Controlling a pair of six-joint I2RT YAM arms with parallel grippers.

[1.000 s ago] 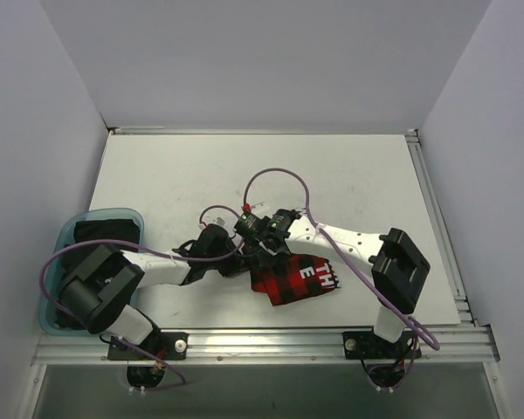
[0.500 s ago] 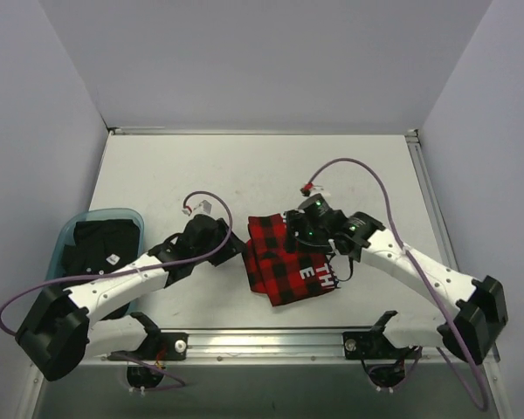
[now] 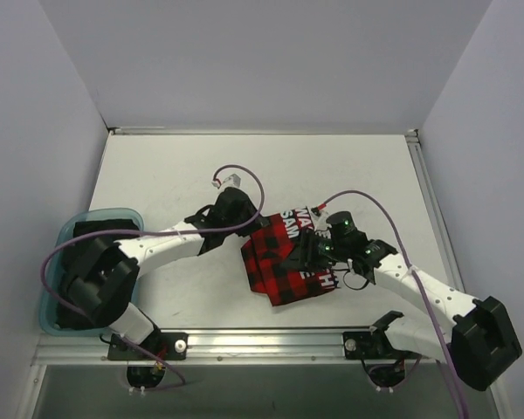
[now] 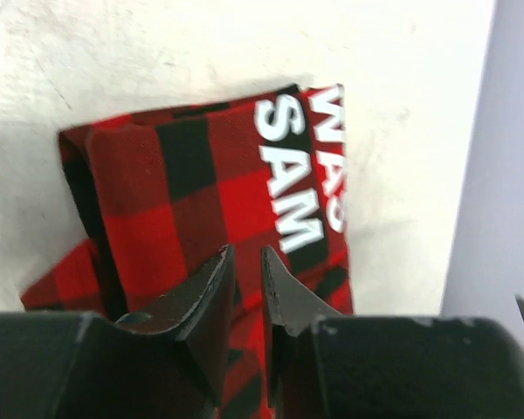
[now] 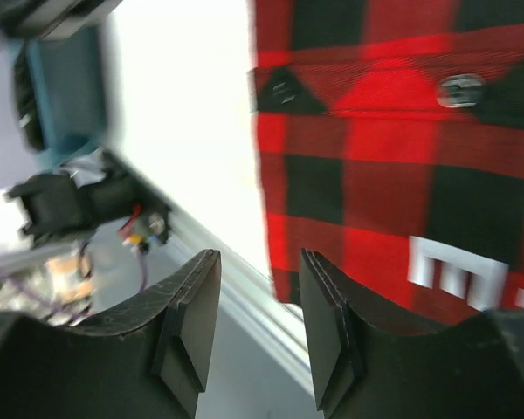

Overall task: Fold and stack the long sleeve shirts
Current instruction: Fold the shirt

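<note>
Flannel shirt [image 3: 275,275] lies folded under narrowly parted left fingers [image 4: 211,297] and wider-spread right fingers [image 5: 188,323], neither gripping it.

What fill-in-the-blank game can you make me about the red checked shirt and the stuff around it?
1. The folded flannel shirt is checked in red and ____.
2. In the left wrist view, the biggest white letters on it spell ____.
3. The teal bin sits at the ____ edge of the table.
4. The cables looping over the arms are coloured ____.

Missing words: black; SAM; left; purple.
</note>
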